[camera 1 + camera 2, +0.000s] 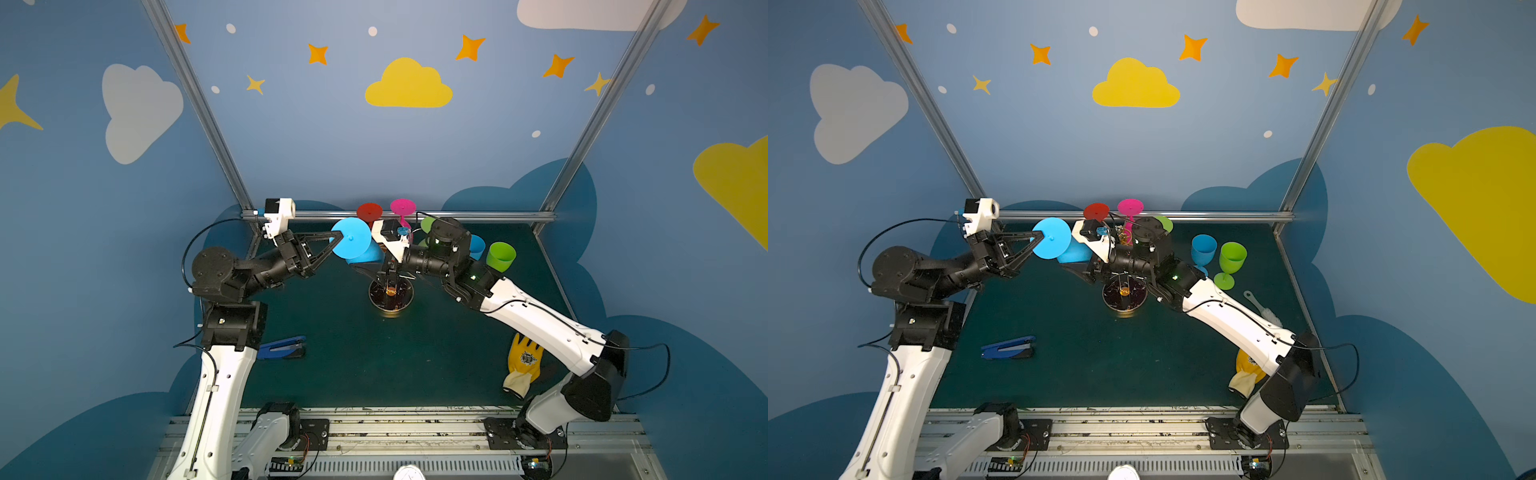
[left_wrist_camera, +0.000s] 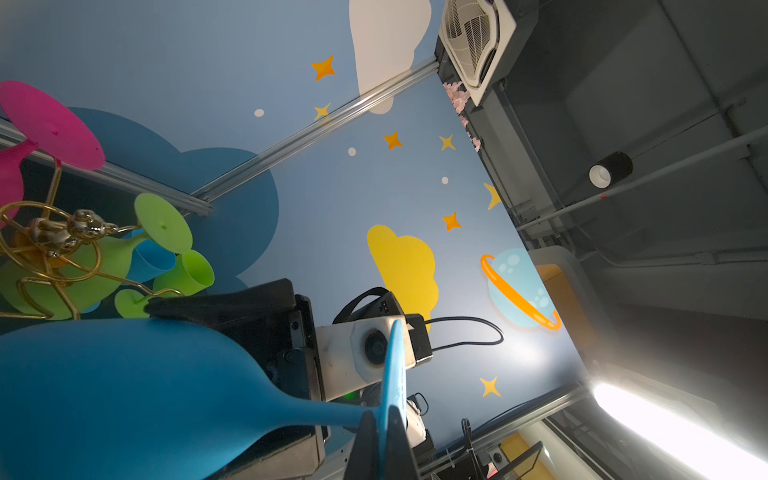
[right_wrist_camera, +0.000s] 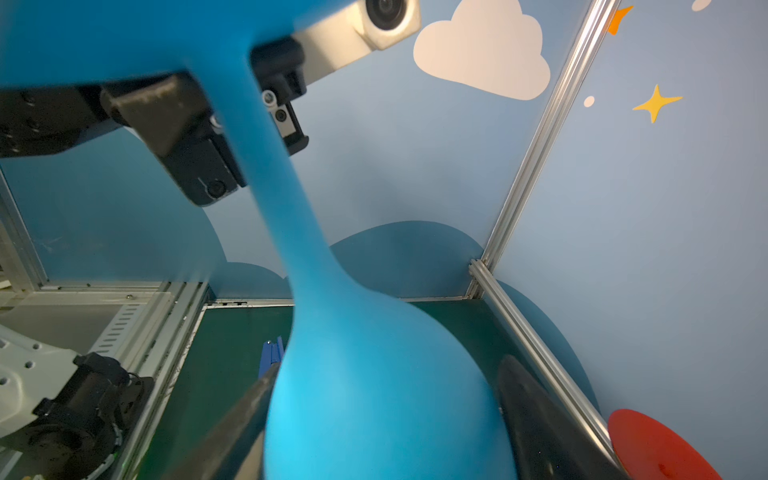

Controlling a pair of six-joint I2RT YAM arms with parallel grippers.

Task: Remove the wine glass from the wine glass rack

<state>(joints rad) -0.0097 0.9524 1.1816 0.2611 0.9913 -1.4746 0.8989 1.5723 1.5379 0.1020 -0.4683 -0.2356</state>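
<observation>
Our left gripper (image 1: 342, 235) clamps the blue wine glass (image 1: 356, 245) by its foot, steadying it; our right gripper (image 3: 386, 365), spread wide, straddles the bowl, perhaps not yet gripping.

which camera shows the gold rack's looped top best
The left wrist view: the wine glass rack shows its gold loops and hub up close. In both top views the right arm hides most of it, leaving the mirrored base. The right wrist view misses it.
</observation>
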